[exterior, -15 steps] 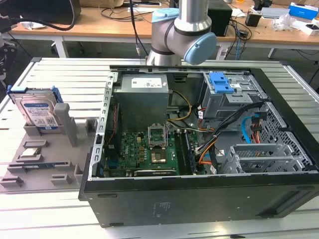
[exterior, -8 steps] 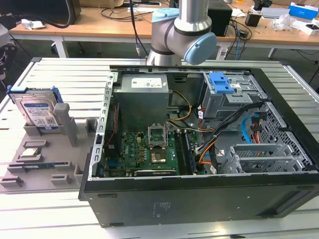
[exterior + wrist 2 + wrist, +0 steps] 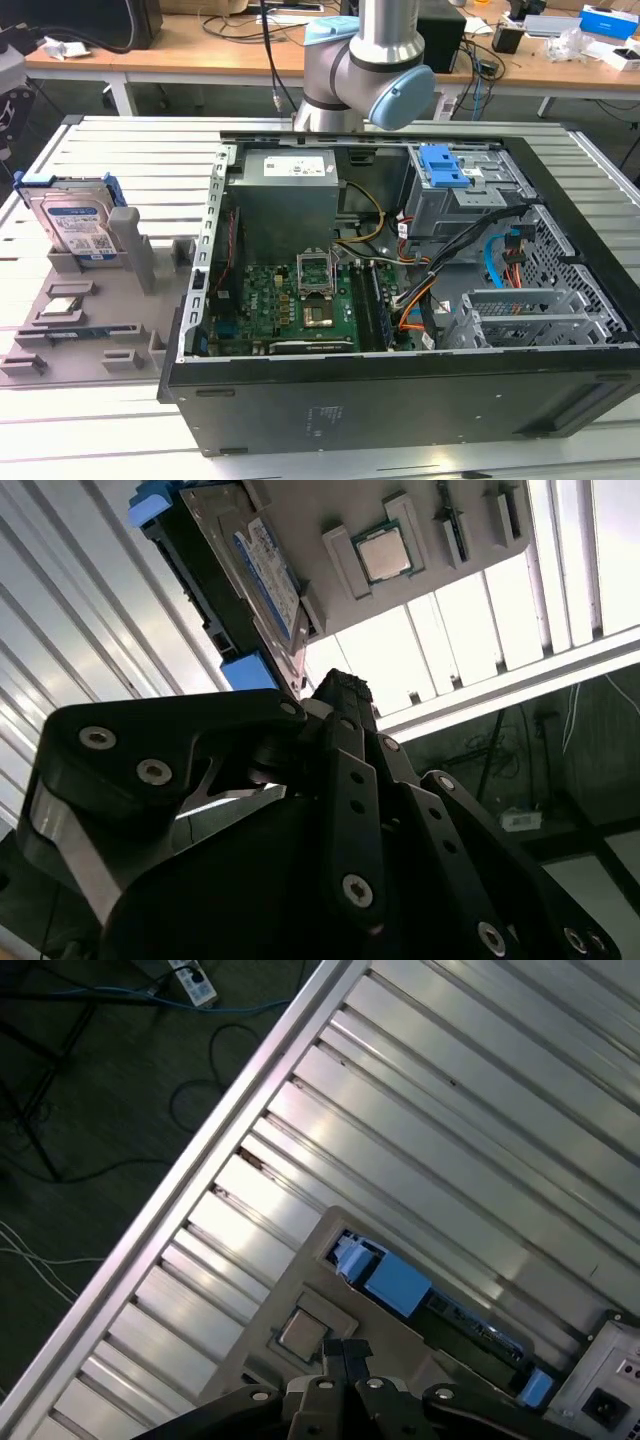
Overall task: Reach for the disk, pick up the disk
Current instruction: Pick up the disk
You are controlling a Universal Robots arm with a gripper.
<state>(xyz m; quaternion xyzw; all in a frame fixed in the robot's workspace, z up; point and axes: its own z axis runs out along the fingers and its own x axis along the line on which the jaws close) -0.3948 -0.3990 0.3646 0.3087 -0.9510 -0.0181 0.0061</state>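
The disk (image 3: pixel 72 225) is a silver drive with a white-and-blue label and a blue bracket. It stands tilted on edge in a grey holder (image 3: pixel 90 300) at the exterior view's left, on the slatted table. In the second wrist view the disk (image 3: pixel 250 570) lies beyond my black gripper (image 3: pixel 340 690), with a gap between them. In the first wrist view the disk (image 3: pixel 400 1285) shows edge-on, a short way past the gripper (image 3: pixel 346 1352). Its fingertips are pressed together, shut on nothing.
An open computer case (image 3: pixel 400 390) takes up the table's middle and the exterior view's right, with a blue-latched drive cage (image 3: pixel 450 170) inside. The arm (image 3: pixel 365 70) rises behind it. A small silver chip (image 3: pixel 385 555) sits in the holder beside the disk. Floor cables (image 3: pixel 90 1090) lie past the table edge.
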